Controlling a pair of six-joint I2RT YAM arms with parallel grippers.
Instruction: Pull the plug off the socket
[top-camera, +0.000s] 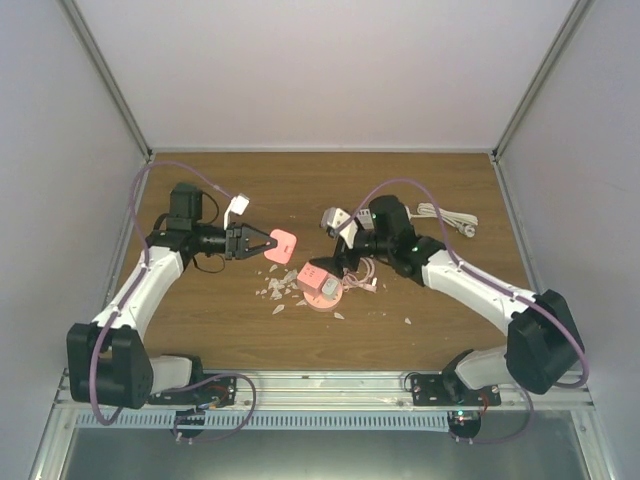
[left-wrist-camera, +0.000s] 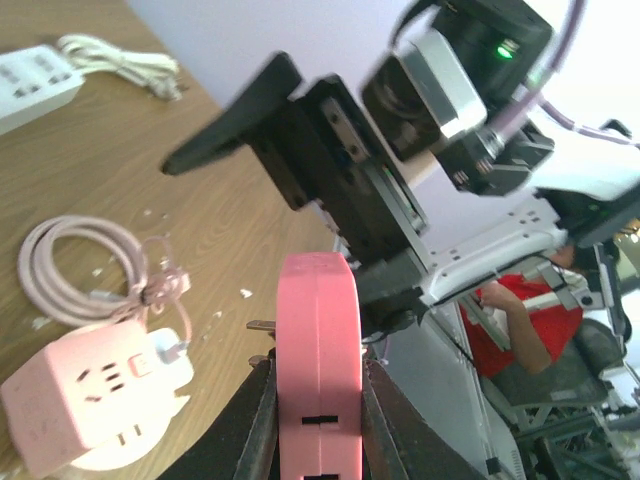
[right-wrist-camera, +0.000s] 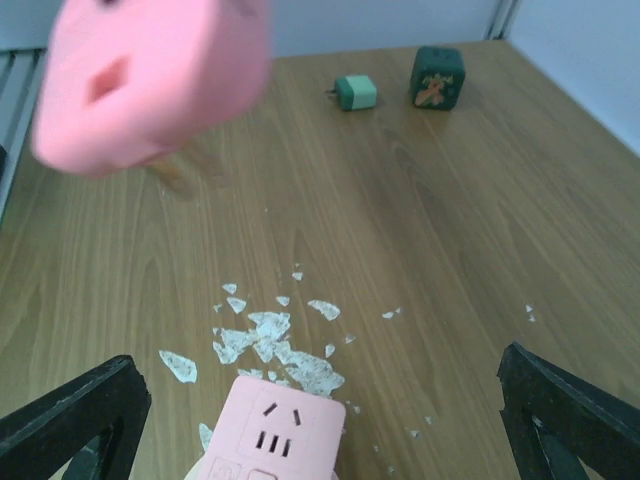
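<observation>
Pink plug is up in the air, squeezed tight between the two fingers of the left hand, with its metal pins out of the socket. The pink socket cube sits on the wooden surface, low between the fingers of the right hand, which are spread wide and hold nothing

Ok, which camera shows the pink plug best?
Left wrist: the plug is sharp and close, clamped in the left tool, prongs bare. Top external shows it small; right wrist shows it large but blurred.
</observation>
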